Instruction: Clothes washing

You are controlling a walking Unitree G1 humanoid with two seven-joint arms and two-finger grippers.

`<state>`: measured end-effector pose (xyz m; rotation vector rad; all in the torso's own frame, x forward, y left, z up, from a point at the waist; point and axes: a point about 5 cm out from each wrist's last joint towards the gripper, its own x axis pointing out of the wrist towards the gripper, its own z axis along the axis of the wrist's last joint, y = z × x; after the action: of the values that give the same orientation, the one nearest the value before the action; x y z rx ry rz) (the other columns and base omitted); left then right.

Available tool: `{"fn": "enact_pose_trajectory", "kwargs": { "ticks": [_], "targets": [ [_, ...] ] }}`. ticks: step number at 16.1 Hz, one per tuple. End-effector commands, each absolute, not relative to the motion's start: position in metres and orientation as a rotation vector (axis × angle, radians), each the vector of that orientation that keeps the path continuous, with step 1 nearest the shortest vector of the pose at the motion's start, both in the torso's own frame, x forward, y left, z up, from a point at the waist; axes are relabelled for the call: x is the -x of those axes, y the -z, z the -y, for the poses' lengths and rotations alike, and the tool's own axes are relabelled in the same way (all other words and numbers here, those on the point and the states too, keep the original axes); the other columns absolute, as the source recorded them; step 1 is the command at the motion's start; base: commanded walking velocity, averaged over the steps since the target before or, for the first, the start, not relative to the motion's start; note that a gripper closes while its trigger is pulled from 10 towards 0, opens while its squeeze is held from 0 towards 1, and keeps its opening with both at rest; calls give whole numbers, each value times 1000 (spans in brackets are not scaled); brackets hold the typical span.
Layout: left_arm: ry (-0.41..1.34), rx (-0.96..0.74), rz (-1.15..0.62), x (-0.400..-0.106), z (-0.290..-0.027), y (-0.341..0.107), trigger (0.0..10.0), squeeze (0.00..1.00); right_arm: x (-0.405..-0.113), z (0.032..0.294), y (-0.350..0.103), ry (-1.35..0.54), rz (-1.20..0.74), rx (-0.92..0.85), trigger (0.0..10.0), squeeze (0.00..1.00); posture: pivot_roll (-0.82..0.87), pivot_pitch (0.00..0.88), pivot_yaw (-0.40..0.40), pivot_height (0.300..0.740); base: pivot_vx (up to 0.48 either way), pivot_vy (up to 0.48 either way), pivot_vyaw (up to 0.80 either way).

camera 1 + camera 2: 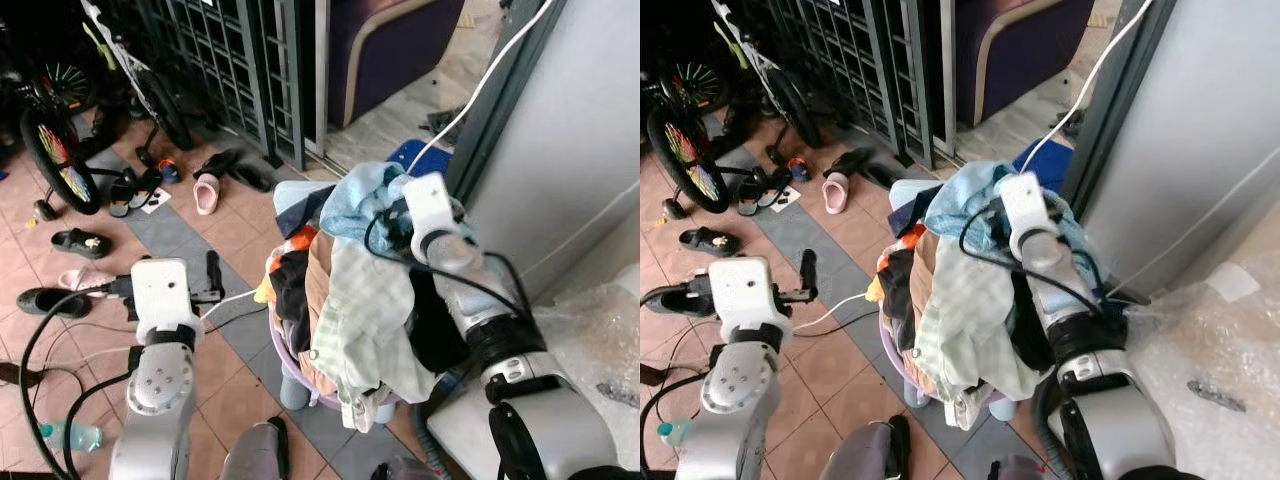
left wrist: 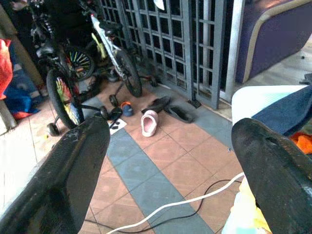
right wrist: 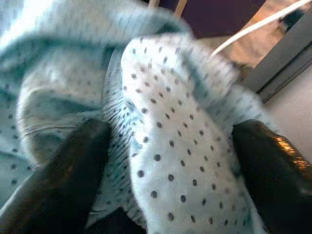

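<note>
Dotted pale-blue cloth (image 3: 170, 146) buries the spread right gripper (image 3: 168, 161); left gripper (image 2: 170, 161) gapes empty.

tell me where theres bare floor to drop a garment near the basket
Free: the tiled floor between the laundry pile and the pink slipper, apart from the white cable. Crowded: shoes by the bicycle; the right gripper straddles dotted blue cloth.

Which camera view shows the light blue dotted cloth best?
The right wrist view: the dotted cloth bulges between the open right gripper's fingers, its dots plain. Both eye views show it on top of the clothes pile, too small for dots. The left wrist view looks toward the floor and shoes.
</note>
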<state>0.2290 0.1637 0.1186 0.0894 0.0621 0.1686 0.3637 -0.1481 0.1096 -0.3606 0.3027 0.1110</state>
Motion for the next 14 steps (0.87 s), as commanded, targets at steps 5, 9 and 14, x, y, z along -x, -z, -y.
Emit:
{"fn": "enact_pose_trajectory", "kwargs": {
  "ticks": [5,9,14],
  "targets": [
    [-162,-97,-60,-231,-165,-122,10000,0,-362,139,-95,-160,-366,292,0,0,95,109,20,740,0,0,0],
    [-157,-97,-63,-231,-164,-122,10000,0,-361,140,-93,-160,-365,247,0,0,90,110,10,740,0,0,0],
    [-151,-84,-66,-234,-160,-120,10000,0,-364,138,-101,-167,-318,217,0,0,66,93,-2,740,0,0,0]
  ]
}}
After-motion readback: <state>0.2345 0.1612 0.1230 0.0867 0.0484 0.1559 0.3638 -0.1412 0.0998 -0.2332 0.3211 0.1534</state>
